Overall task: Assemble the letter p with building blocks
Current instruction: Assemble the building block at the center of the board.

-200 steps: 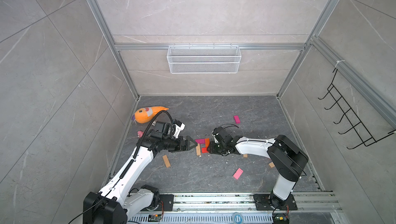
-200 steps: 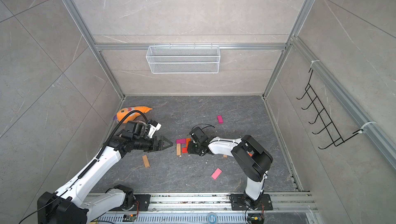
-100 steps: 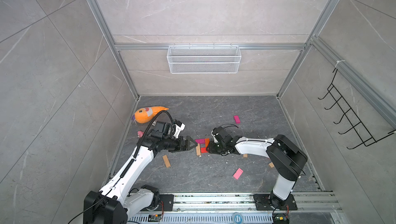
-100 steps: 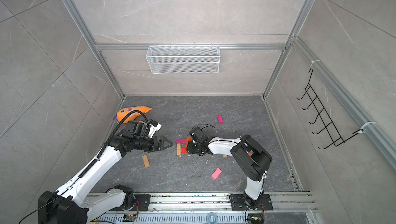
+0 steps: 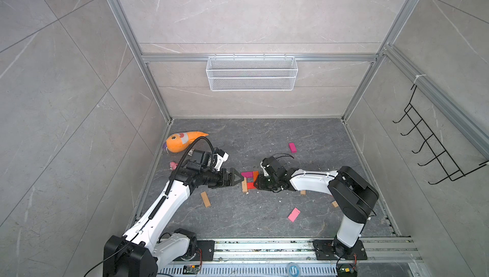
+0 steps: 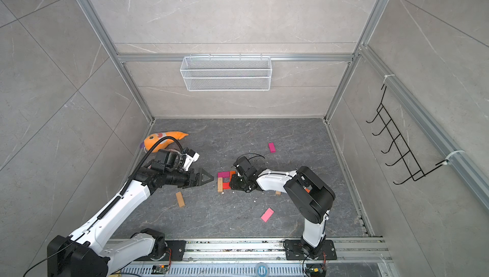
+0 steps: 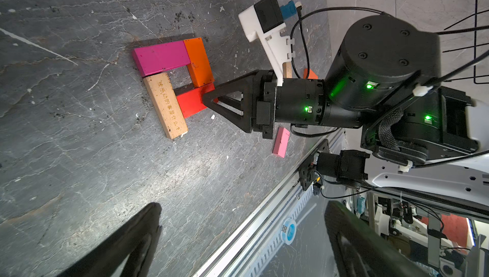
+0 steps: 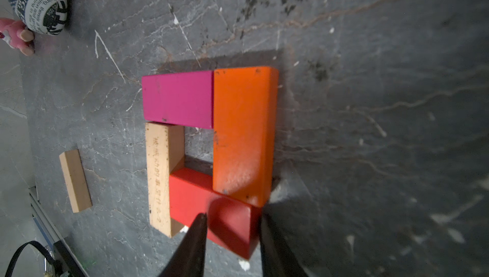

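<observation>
Over at the worktop's (image 5: 238,140) left edge lies an orange plush toy (image 5: 181,142), with a small pink plush (image 5: 173,165) just in front of it. The left gripper (image 5: 236,178) hangs with its jaws spread wide, just left of the letter p (image 6: 224,180). A loose tan brick (image 5: 205,199) lies nearer the front edge. At mid-worktop, the letter p is made up of a tan stem brick (image 8: 160,177), a magenta brick (image 8: 178,99) across its far end, an orange brick (image 8: 243,132) down the right side, and a red brick (image 8: 201,196) closing the loop against the stem. The right gripper (image 8: 231,222) is clamped on the red brick's right end. Farther right, a spare magenta brick (image 5: 292,147) lies toward the back and a light pink brick (image 5: 294,214) toward the front.
</observation>
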